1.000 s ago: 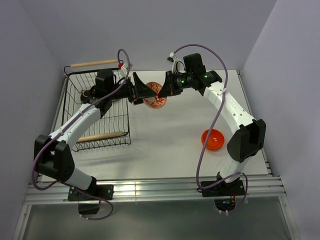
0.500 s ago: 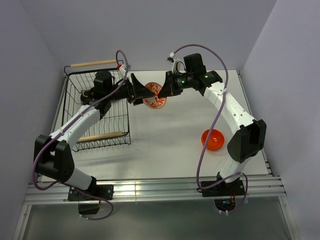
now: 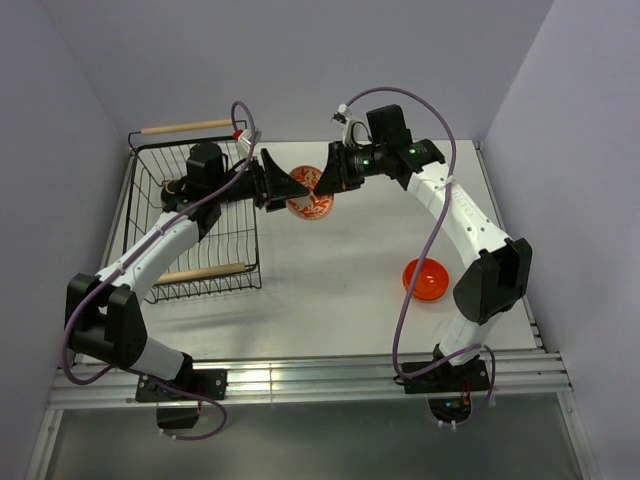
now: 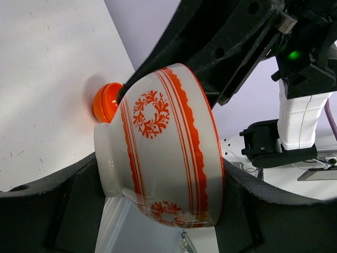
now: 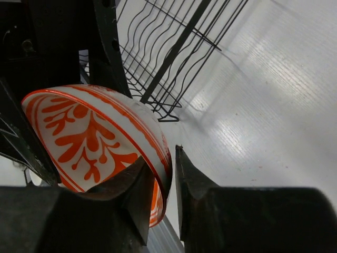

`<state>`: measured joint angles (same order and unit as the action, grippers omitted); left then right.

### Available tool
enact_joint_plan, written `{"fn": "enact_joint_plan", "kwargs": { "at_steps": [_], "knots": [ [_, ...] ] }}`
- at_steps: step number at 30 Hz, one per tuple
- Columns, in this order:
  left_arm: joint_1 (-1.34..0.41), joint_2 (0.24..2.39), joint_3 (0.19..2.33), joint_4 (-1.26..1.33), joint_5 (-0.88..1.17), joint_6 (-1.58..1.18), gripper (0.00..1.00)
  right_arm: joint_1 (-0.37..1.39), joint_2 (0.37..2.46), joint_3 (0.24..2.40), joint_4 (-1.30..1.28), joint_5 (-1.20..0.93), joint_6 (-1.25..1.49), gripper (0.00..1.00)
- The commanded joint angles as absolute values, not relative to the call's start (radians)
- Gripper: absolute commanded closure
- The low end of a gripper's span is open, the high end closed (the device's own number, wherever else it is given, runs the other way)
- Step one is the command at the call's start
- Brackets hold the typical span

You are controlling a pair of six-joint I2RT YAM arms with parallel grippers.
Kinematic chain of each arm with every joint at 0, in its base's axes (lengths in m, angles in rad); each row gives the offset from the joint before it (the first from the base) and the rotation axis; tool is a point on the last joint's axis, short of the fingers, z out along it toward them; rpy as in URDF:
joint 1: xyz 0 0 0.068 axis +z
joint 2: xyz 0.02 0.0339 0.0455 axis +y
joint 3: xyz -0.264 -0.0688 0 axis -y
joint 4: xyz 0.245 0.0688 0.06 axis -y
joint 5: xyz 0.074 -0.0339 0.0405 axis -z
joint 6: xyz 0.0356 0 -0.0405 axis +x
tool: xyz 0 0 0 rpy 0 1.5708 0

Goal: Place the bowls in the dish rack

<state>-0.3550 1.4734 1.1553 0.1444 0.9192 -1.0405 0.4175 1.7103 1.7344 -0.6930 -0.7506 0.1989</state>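
**Top external:** We note the red-and-white patterned round bowl [image 3: 310,205] held above the white table [image 3: 330,300], just right of the black wire dish rack [image 3: 190,225]. The right gripper [image 3: 322,185] and left gripper [image 3: 295,192] meet at it from opposite sides. A plain glossy orange bowl [image 3: 425,279] sits on the table, well apart.

**Left wrist:** The patterned bowl lies tipped on its side between the left fingers [image 4: 47,211]. The jaws are spread to bowl width. They press it.

**Right wrist:** The right fingers [image 5: 126,195] are loosely around the bowl's rim, one inside and one outside, with the jaws narrow. The rack wires lie just behind.
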Motion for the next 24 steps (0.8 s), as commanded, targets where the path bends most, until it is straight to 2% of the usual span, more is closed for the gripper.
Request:
{"fn": "enact_joint_plan", "kwargs": {
  "at_steps": [1, 3, 9, 17, 24],
  "knots": [
    [-0.359, 1.410, 1.173, 0.175, 0.951, -1.009, 1.00, 0.426, 1.729, 1.787, -0.675, -0.787, 0.209, 0.68],
    [-0.357, 1.408, 1.175, 0.155, 0.943, -0.997, 1.00, 0.426, 1.727, 1.784, -0.672, -0.784, 0.212, 0.59],
    [-0.350, 1.410, 1.170, 0.112, 0.928, -0.971, 1.00, 0.426, 1.729, 1.787, -0.673, -0.793, 0.213, 0.55],
    [-0.324, 1.408, 1.160, 0.068, 0.907, -0.945, 1.00, 0.426, 1.727, 1.787, -0.676, -0.795, 0.207, 0.35],
    [-0.279, 1.408, 1.163, 0.051, 0.897, -0.936, 1.00, 0.426, 1.723, 1.784, -0.701, -0.810, 0.184, 0.27]
  ]
}}
